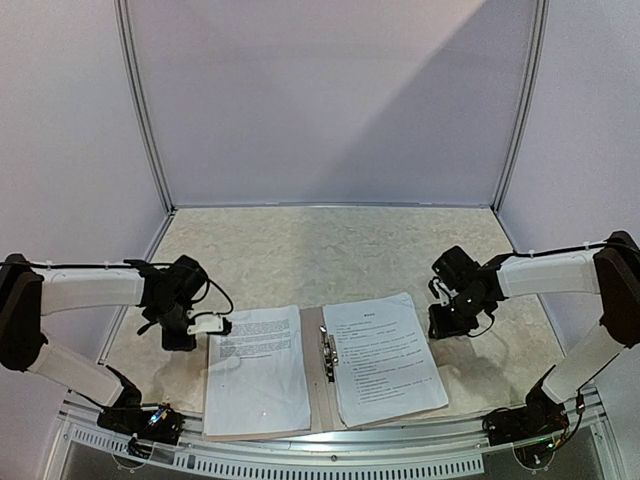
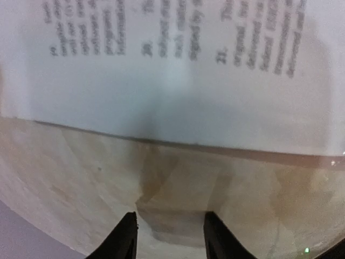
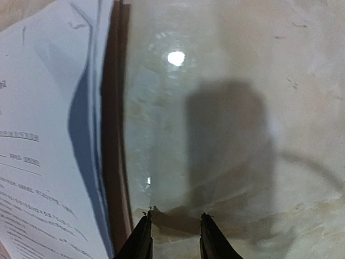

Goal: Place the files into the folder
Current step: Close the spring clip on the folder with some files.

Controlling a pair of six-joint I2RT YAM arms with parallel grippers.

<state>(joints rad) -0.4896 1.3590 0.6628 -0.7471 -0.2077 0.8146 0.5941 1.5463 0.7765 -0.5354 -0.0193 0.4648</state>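
The tan folder point(image 1: 318, 405) lies open at the table's front centre, with its metal clip point(image 1: 328, 352) on the spine. Printed white files cover both leaves, one stack on the left point(image 1: 258, 370) and one on the right point(image 1: 383, 355). My left gripper point(image 1: 185, 338) hovers just off the folder's left edge. In the left wrist view it point(image 2: 170, 226) is open and empty, with the sheet point(image 2: 178, 70) and the brown folder edge point(image 2: 259, 155) ahead. My right gripper point(image 1: 445, 322) sits off the right edge. It point(image 3: 175, 224) is open and empty beside the folder rim point(image 3: 116, 135) and paper point(image 3: 43, 162).
The beige marbled tabletop point(image 1: 330, 255) stretches behind the folder to pale walls on three sides. A metal rail point(image 1: 330, 462) runs along the near edge between the arm bases.
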